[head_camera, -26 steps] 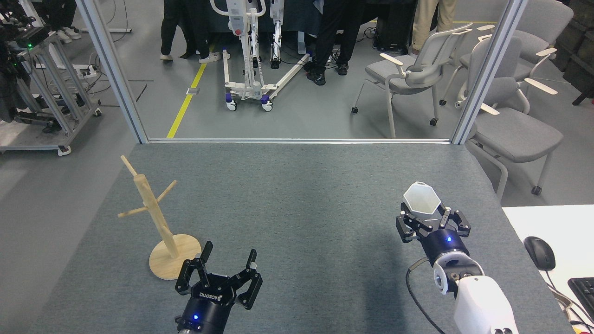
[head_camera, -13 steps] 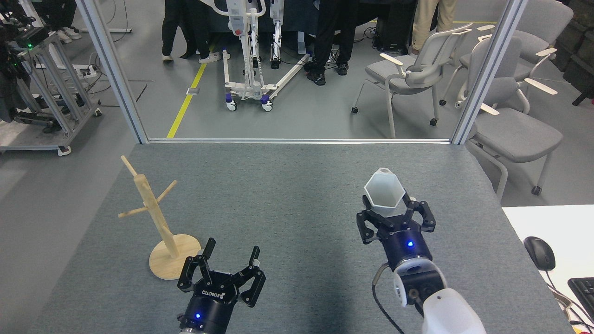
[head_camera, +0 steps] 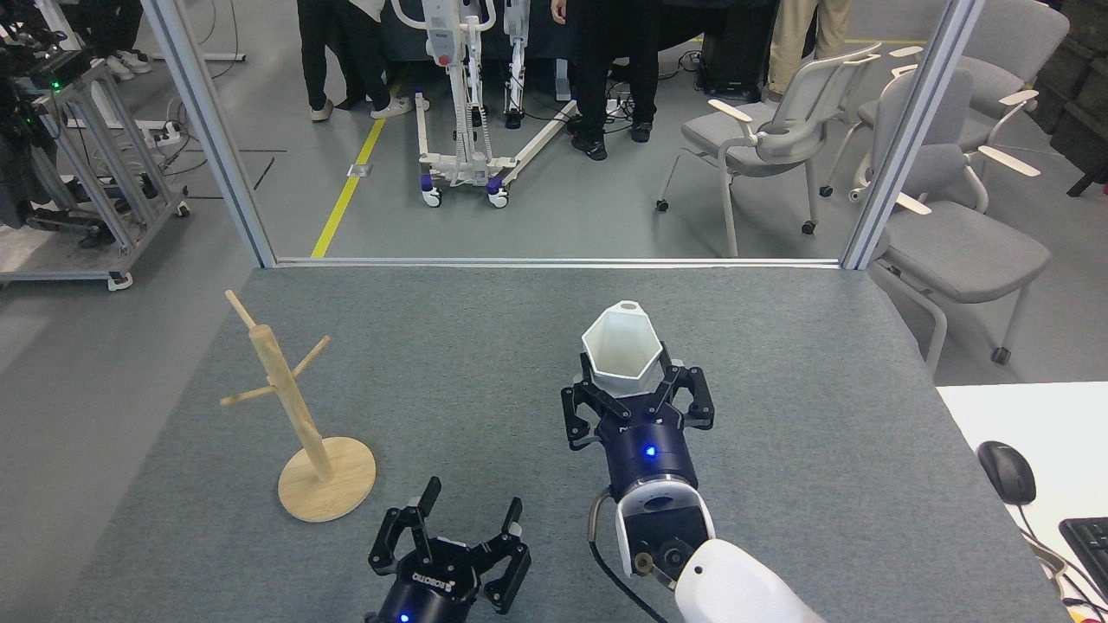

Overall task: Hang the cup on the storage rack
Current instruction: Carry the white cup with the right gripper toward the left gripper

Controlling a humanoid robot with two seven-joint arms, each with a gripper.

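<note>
A white faceted cup with a hexagonal rim is held above the middle of the grey table, its mouth facing me and its small handle loop at the far side. My right gripper is closed around the cup's body. The storage rack, a light wooden mug tree on a round base, stands at the table's left with bare pegs. My left gripper hangs open and empty at the near edge, to the right of the rack's base.
The grey table ends at a metal frame at the back. People's legs, a wheeled white stand and grey chairs are beyond it. A white desk with a mouse and keyboard is at the right.
My right gripper has carried the cup leftward from the table's right side to its middle. My left gripper has shifted right and nearer to me, still open.
</note>
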